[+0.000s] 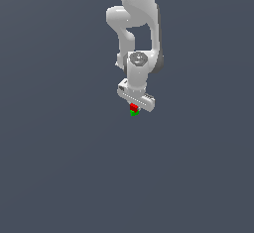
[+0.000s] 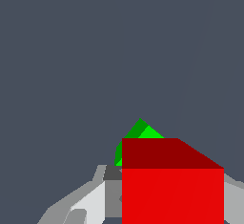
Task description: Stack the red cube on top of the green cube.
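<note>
The red cube (image 1: 133,107) sits between the fingers of my white gripper (image 1: 134,109), directly over the green cube (image 1: 133,113), of which only a small part shows beneath it. In the wrist view the red cube (image 2: 172,189) fills the space between the two fingers (image 2: 97,200), and the gripper (image 2: 171,197) is shut on it. A corner of the green cube (image 2: 139,135) shows past the red cube's edge. I cannot tell whether the red cube touches the green one or hovers just above it.
The floor (image 1: 59,167) is a plain dark grey surface all around. The white arm (image 1: 136,33) rises behind the gripper in the exterior view.
</note>
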